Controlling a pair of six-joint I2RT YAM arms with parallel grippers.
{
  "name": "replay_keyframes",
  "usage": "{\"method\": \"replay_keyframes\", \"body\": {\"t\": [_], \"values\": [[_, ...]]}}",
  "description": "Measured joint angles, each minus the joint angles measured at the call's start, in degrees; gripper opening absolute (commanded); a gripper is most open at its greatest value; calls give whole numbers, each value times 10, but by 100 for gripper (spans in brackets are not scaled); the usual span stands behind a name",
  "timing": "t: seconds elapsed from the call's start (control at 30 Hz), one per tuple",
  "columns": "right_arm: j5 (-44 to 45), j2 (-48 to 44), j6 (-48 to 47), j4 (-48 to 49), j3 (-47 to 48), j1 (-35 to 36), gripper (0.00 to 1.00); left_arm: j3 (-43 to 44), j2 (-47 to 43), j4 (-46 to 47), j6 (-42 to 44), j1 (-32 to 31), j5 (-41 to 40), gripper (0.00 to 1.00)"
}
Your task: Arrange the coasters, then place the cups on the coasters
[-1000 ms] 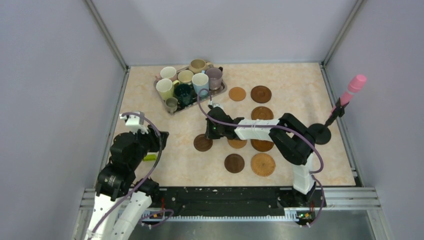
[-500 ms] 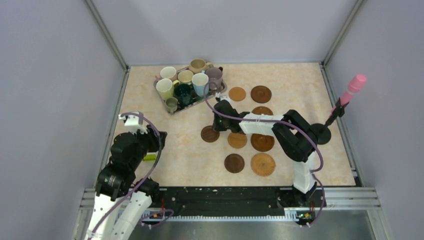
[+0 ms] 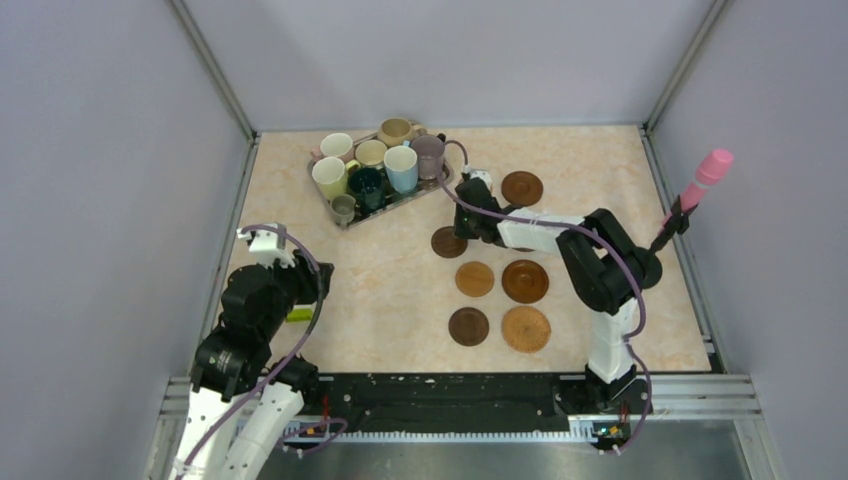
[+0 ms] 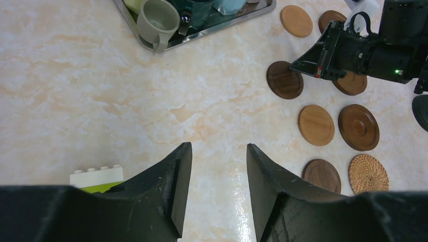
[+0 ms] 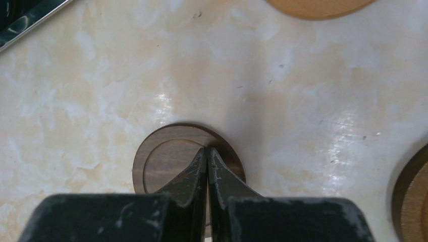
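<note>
the left claw (image 4: 218,151) hangs spread and empty over the pale marbled tabletop (image 4: 101,101), apart from the rectangular silver metal tray (image 4: 227,25) holding the handled ceramic mugs (image 3: 372,170). further right, the right claw (image 5: 207,151) is pressed together, its tips bearing on a dark brown round wooden coaster (image 5: 161,166) near the tray. i judge the tips could skid off that thin disc, or shove it against the light tan round coaster (image 4: 296,20) beyond.

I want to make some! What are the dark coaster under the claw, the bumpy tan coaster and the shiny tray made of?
Dark brown round coaster under the right claw: probably wood, smooth, with faint grain. Tan round woven coaster: looks like rattan or straw, coiled weave. Rectangular silver tray: likely metal, shiny and reflective.
</note>
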Motion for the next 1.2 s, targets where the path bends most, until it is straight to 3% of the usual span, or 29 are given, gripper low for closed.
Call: {"method": "replay_keyframes", "body": {"t": [0.67,1.2], "values": [[0,-21,-17,19,-35,-83,0,0,3,0,0,0,0,50],[-18,-29,-26,24,-45,-103,0,0,5,0,1,0,3,50]]}}
